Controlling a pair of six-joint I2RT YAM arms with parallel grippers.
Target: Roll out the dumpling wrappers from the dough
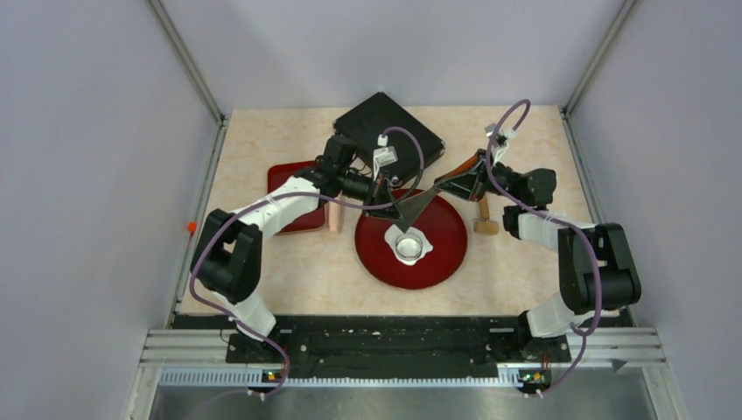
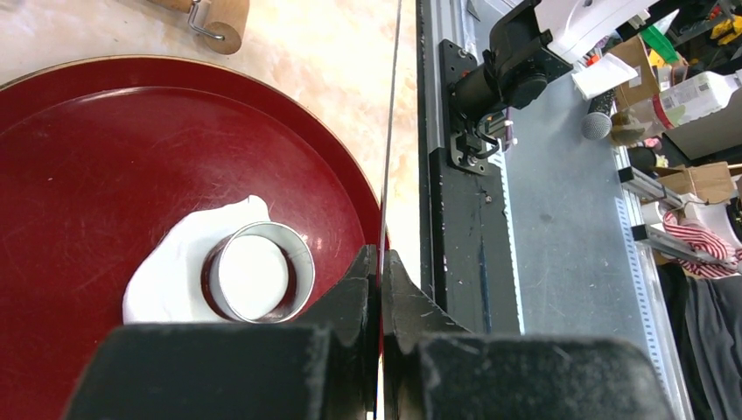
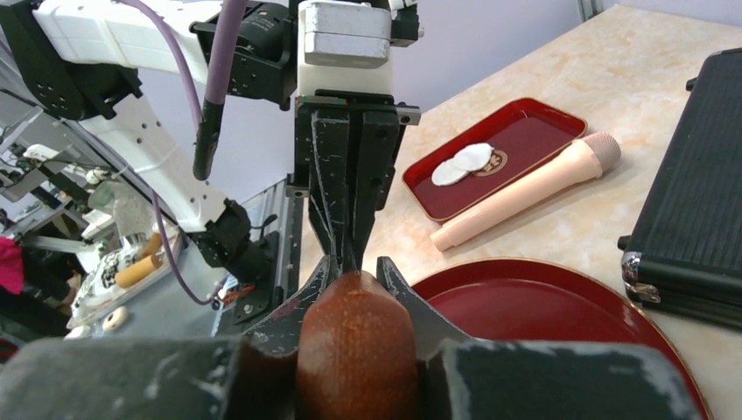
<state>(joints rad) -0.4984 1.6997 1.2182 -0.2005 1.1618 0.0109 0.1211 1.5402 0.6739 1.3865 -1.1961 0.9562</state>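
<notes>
A flattened ragged white dough point(image 1: 423, 238) lies on the round red plate point(image 1: 446, 262), with a metal ring cutter point(image 1: 408, 246) standing on it. In the left wrist view the ring cutter point(image 2: 296, 262) encloses a round white disc point(image 2: 252, 276) inside the dough point(image 2: 171, 271). My right gripper point(image 1: 468, 182) is shut on the brown wooden handle point(image 3: 354, 346) of a flat-bladed scraper point(image 1: 420, 203). My left gripper point(image 1: 382, 208) is shut on the blade, seen edge-on point(image 2: 390, 131), above the plate's far rim. Two round dumpling wrappers point(image 3: 464, 163) lie in a red rectangular tray point(image 3: 534, 131).
The red tray point(image 1: 289, 179) sits at the left, partly under my left arm. A pink microphone point(image 1: 334, 217) lies beside it, also in the right wrist view point(image 3: 525, 192). A black case point(image 1: 388, 131) is at the back. A small wooden roller point(image 1: 484, 219) lies right of the plate.
</notes>
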